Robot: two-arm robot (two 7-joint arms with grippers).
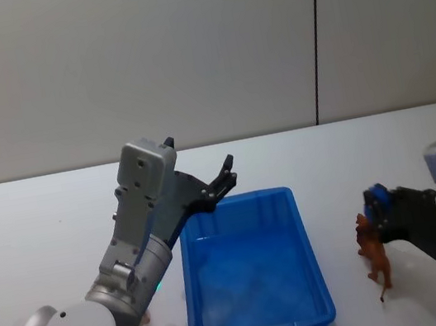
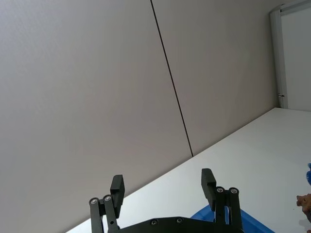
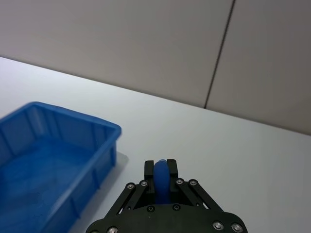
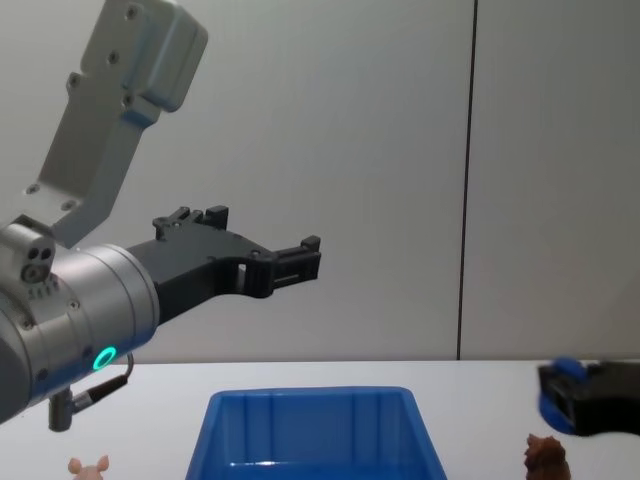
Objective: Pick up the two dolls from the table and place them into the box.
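Left arm (image 1: 141,226): nearest me, smooth grey casing on a round joint, slanting up from my lower left beside the bright blue rectangular plastic box (image 1: 311,256).
Left hand (image 2: 163,187): black, flat-fingered, spread wide with nothing between the fingers, held high over the box's far left corner.
Box edges: thick rim, ribbed inner walls and a glossy floor, standing mid-counter between my two arms.
Tiny pale pink pig-like doll (image 4: 90,465): on the flat white counter (image 1: 44,225), left of the box by its near corner, under my left arm.
Right hand (image 3: 161,164): black linkage fingers drawn close onto a blue rounded piece (image 3: 161,182), low at my right.
Small dark brown furry doll (image 1: 374,254): right of the box, with a strip of counter between them. Its head is just under my right hand, and I cannot tell whether they touch.
Open room: the counter runs on behind the box to a grey panelled wall (image 1: 183,52).
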